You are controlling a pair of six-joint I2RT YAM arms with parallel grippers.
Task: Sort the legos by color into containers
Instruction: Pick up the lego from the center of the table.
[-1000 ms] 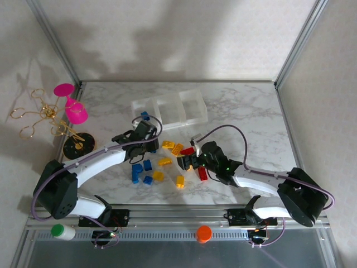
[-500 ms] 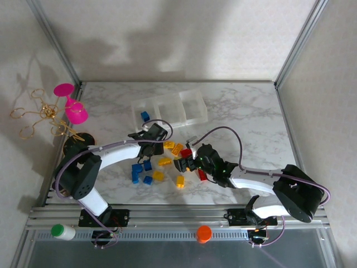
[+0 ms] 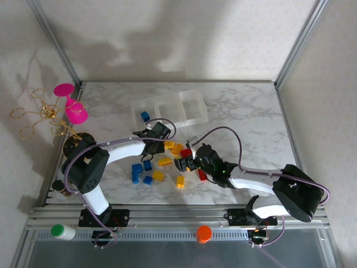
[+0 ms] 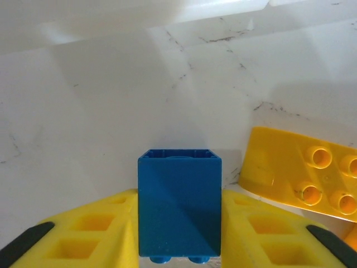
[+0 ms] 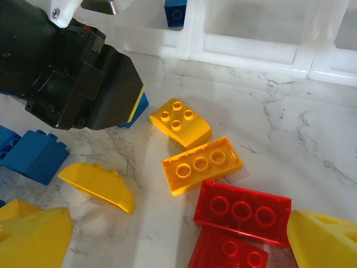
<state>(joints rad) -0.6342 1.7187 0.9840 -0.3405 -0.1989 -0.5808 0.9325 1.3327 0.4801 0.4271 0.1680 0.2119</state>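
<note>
1. The left gripper (image 4: pixel 179 195) is clenched on a blue lego (image 4: pixel 179 223). The brick stands squarely between the 2 yellow fingers (image 4: pixel 83 234), its studs at the lower edge of the left wrist frame.
2. In the top view the left gripper (image 3: pixel 152 145) sits left of centre, just below the containers (image 3: pixel 179 107) – 3 joined translucent bins in the upper middle of the table (image 3: pixel 245 111).
3. The left-hand bin holds 1 blue brick (image 3: pixel 145 116); the same brick shows at the top edge of the right wrist view (image 5: pixel 175 11).
4. The right gripper (image 5: pixel 179 220) is released, its yellow fingers (image 5: pixel 33 234) spread wide in the 2 lower corners of the frame. They grasp nothing.
5. Just ahead of those fingers lie 2 red legos (image 5: pixel 242 212), touching each other at lower centre-right.
6. Above them, mid-frame, lie 2 yellow legos (image 5: pixel 202 164) side by side, and a curved yellow piece (image 5: pixel 100 187) lies at lower left.
7. A loose blue piece (image 5: pixel 33 156) rests at the left edge, below the black body of the left gripper.
8. From above, the right gripper (image 3: pixel 185 163) is at the centre of the frame, over the scattered legos (image 3: pixel 164 162) – blue ones to the lower left, yellow in the middle, red on the right.
9. A pink goblet (image 3: pixel 71 106) lies at the table's upper-left edge, with a black disc (image 3: pixel 75 148) below it.
</note>
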